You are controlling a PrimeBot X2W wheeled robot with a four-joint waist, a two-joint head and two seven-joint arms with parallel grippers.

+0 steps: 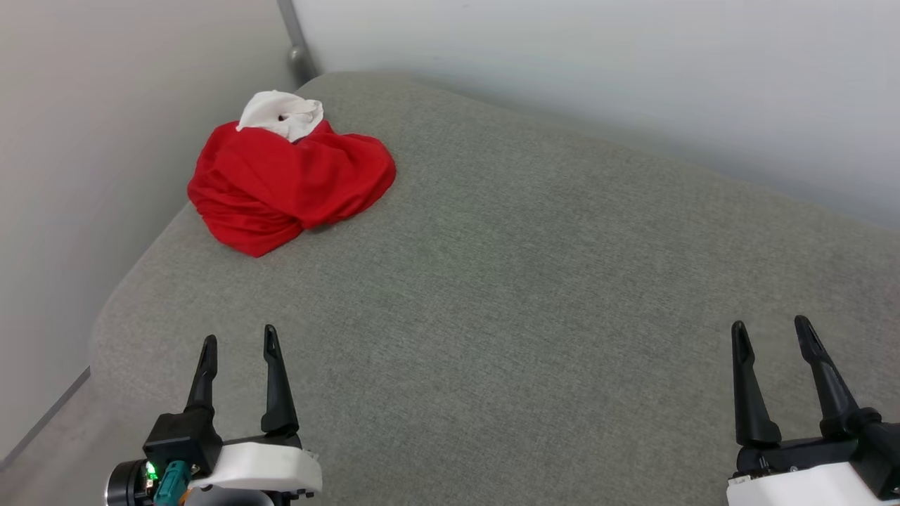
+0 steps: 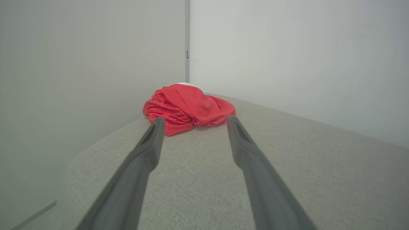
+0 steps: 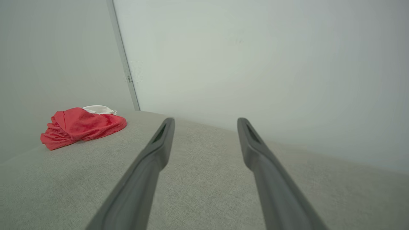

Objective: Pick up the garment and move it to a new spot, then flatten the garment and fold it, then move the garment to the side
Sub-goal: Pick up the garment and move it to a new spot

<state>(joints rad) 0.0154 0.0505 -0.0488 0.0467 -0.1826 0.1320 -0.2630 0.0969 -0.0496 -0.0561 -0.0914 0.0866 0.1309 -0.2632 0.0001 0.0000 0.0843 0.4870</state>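
The garment (image 1: 288,184) lies crumpled in a red heap with a bit of white cloth on top, at the far left corner of a grey padded surface (image 1: 534,295). My left gripper (image 1: 239,339) stands open at the near left, well short of the heap, nothing between its fingers. In the left wrist view the garment (image 2: 188,108) sits straight ahead, beyond the open left gripper (image 2: 195,120). My right gripper (image 1: 772,326) is open and empty at the near right. The right wrist view shows the garment (image 3: 81,126) far off to the left of the open right gripper (image 3: 206,120).
Pale walls close in behind and to the left of the surface, meeting at a corner with a grey vertical strip (image 1: 295,42). The surface's rounded left edge (image 1: 105,316) drops to the floor (image 1: 42,450).
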